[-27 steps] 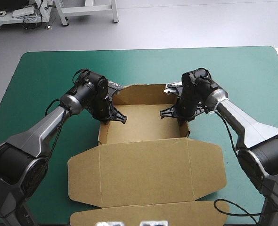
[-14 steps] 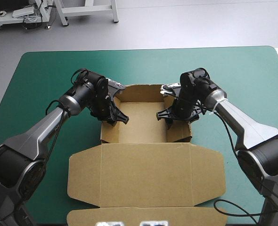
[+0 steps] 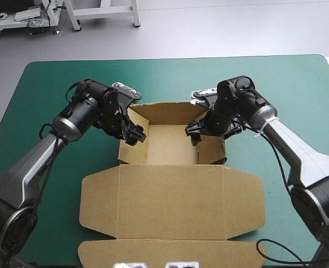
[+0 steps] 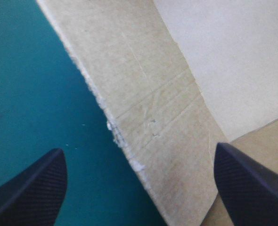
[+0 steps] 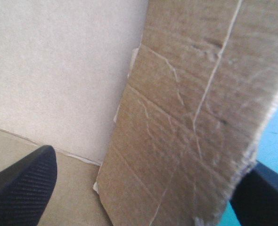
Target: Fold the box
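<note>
While astride walls of the box (image 3: 170, 195), left gripper (image 3: 135, 134) and right gripper (image 3: 196, 133) agape, empty.

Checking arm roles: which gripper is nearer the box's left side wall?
Left. The left gripper straddles that wall of the box, one finger inside the tray. The right gripper straddles the opposite wall, across the tray.

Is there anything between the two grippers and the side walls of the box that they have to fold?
Nothing visible. On the box, the left wall stands between the open fingers of the left gripper, the right wall between those of the right gripper. Only the teal-green cover lies beside them.
</note>
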Motion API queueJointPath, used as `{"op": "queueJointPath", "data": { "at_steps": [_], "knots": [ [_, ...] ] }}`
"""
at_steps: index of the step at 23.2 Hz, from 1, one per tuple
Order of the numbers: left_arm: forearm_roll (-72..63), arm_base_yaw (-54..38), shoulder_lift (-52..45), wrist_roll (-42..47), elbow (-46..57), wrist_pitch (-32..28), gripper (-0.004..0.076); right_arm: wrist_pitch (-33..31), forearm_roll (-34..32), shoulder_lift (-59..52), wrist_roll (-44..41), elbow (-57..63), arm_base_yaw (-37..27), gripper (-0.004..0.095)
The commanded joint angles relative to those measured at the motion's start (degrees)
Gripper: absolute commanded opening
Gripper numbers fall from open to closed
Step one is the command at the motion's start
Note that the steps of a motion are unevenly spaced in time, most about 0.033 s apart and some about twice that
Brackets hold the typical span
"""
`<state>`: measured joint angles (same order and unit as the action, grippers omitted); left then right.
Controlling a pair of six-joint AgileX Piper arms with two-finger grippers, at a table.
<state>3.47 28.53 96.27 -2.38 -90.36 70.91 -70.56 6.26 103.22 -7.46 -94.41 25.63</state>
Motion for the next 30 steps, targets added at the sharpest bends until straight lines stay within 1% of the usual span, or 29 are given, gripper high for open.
{"op": "queueJointPath", "data": {
  "at_steps": [1, 5, 9, 12, 14, 15, 16, 17, 18, 19, 20, 21, 22, 23, 25, 27, 30],
  "knots": [
    [1.8, 0.4, -5.0, 0.1, -1.5, 2.9, 0.0609, -1.0, -1.8, -6.0, 0.6, -3.0, -0.1, 0.0883],
    [1.9, 0.4, -8.8, 0.4, -1.5, 2.9, 0.0601, -1.0, -2.4, -9.9, 1.5, -5.1, -0.1, 0.0882],
    [1.8, 0.4, -14.8, 2.4, -1.5, 2.9, 0.0574, -0.8, -3.7, -14.4, 2.3, -5.2, -0.1, 0.0879],
    [1.3, 0.4, -19.8, 2.4, -1.5, 2.9, 0.0533, -1.0, -6.6, -17.2, 2.3, -5.2, -0.1, 0.0879],
    [1.2, 0.4, -24.2, 2.4, -1.4, 2.9, 0.0476, -1.0, -7.8, -18.8, 2.7, -5.2, -0.1, 0.0879],
    [1.7, 0.4, -28.9, 2.4, -0.4, 2.9, 0.0395, -1.0, -7.8, -19.8, 3.1, -5.2, -0.1, 0.0879],
    [2.0, 0.4, -31.2, 2.4, 0.4, 2.9, 0.0349, -1.0, -7.8, -20.0, 3.4, -5.2, -0.1, 0.0879],
    [2.5, 0.4, -35.8, 1.9, 2.4, 2.9, 0.0246, -1.0, -7.8, -20.1, 3.4, -5.2, -0.1, 0.0878],
    [2.5, 0.4, -37.6, 1.6, 3.3, 2.9, 0.0204, -1.0, -7.8, -20.1, 3.4, -5.1, -0.1, 0.0878],
    [2.5, 0.4, -42.2, 1.0, 6.0, 2.9, 0.0111, -0.9, -7.7, -20.1, 3.4, -5.0, -0.1, 0.0879],
    [2.5, 0.4, -43.9, 0.9, 7.2, 2.9, 0.0078, -0.9, -7.6, -20.1, 3.4, -5.0, -0.1, 0.0878],
    [2.7, 0.4, -47.3, 0.3, 9.9, 2.9, 0.002, -0.5, -7.6, -20.1, 3.4, -5.0, -0.1, 0.0879],
    [3.3, 0.4, -49.6, 0.2, 12.2, 2.9, -0.0008, 0.2, -7.6, -20.1, 3.4, -5.0, -0.1, 0.0878],
    [3.7, 0.4, -52.8, 0.2, 16.9, 2.9, -0.0009, 0.9, -7.8, -20.0, 3.4, -5.0, -0.1, 0.0879],
    [4.9, 0.4, -56.0, 0.8, 24.0, 3.0, -0.0009, 0.9, -7.7, -19.1, 2.9, -5.0, -0.1, 0.0878],
    [6.4, 0.4, -57.2, 3.2, 31.6, 3.0, -0.0009, 0.7, -7.3, -17.0, 2.7, -5.0, -0.1, 0.0878],
    [7.1, 0.4, -57.3, 3.3, 41.1, 2.9, -0.0009, 0.7, -7.8, -11.9, 2.7, -5.0, -0.2, 0.0878]
  ]
}}
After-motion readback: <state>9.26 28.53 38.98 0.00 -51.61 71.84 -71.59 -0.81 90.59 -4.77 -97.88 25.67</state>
